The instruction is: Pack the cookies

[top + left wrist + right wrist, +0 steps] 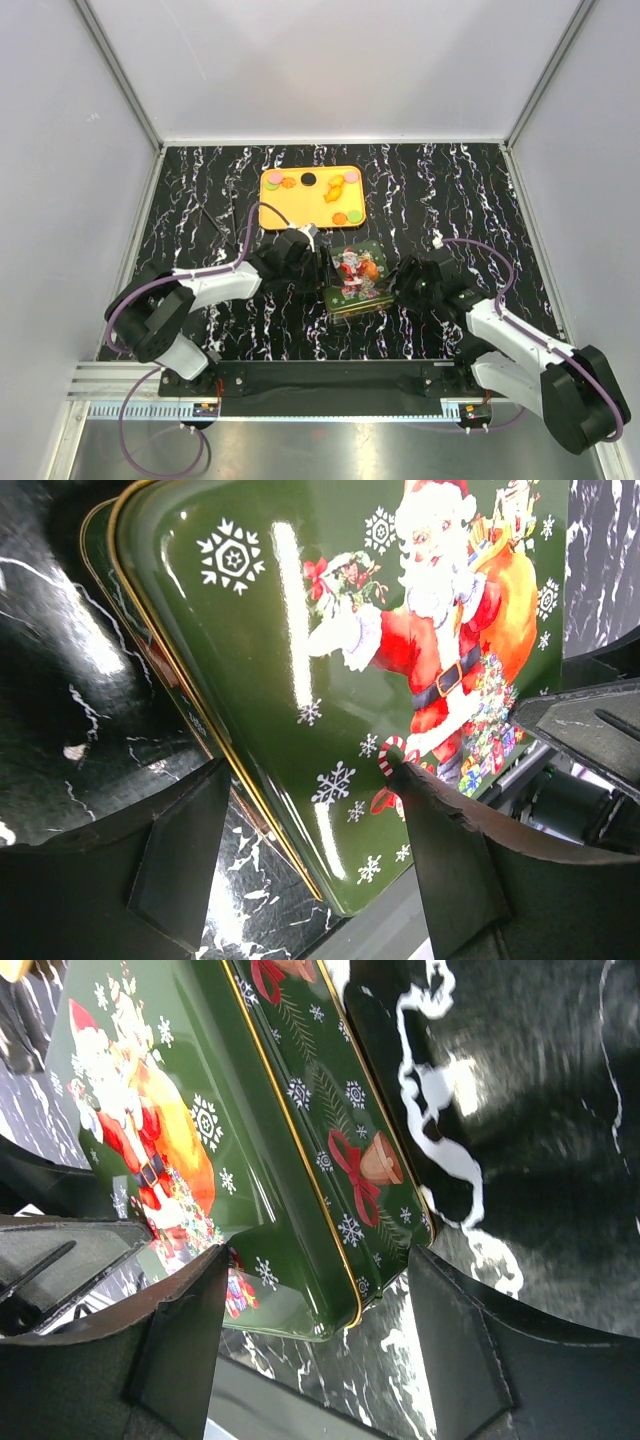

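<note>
The cookies [340,214], small flat discs in orange, black, pink and green, lie scattered on a yellow tray [300,205] at the back of the table. In front of it stands a green Christmas tin [358,278] with a Santa lid [400,630]. My left gripper [322,266] is at the tin's left side. It [308,770] is open astride a lid corner, one finger [450,860] over the lid, the other [180,850] beside the tin. My right gripper [398,282] is at the tin's right side. It [318,1257] is closed on another corner of the tin [300,1190].
The table top [470,200] is black marble with white veins. White walls with metal posts [125,80] enclose it on three sides. The arm bases sit on a black rail [330,378] at the near edge.
</note>
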Controlling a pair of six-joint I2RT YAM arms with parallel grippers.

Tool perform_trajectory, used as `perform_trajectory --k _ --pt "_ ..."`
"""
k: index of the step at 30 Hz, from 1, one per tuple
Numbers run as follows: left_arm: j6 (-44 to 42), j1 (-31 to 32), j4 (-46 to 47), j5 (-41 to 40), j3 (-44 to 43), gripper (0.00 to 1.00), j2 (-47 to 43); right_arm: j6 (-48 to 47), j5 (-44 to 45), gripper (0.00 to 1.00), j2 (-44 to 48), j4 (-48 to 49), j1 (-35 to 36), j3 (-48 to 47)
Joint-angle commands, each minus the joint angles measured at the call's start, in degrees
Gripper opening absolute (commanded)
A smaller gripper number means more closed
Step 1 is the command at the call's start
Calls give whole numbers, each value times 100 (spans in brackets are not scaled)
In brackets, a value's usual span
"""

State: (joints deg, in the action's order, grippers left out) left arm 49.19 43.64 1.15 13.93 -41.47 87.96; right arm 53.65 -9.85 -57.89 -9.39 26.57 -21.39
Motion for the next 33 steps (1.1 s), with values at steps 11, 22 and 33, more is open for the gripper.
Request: perform_trajectory --k 11,22,33 --pt "-304 242 -554 233 -528 75 362 -214 306 29 -355 246 437 136" --pt "-419 180 -774 224 -581 76 344 -592 1327 75 648 -1452 411 -831" --pt "-507 145 -932 215 -678 76 292 -426 1037 73 681 -1294 402 -464"
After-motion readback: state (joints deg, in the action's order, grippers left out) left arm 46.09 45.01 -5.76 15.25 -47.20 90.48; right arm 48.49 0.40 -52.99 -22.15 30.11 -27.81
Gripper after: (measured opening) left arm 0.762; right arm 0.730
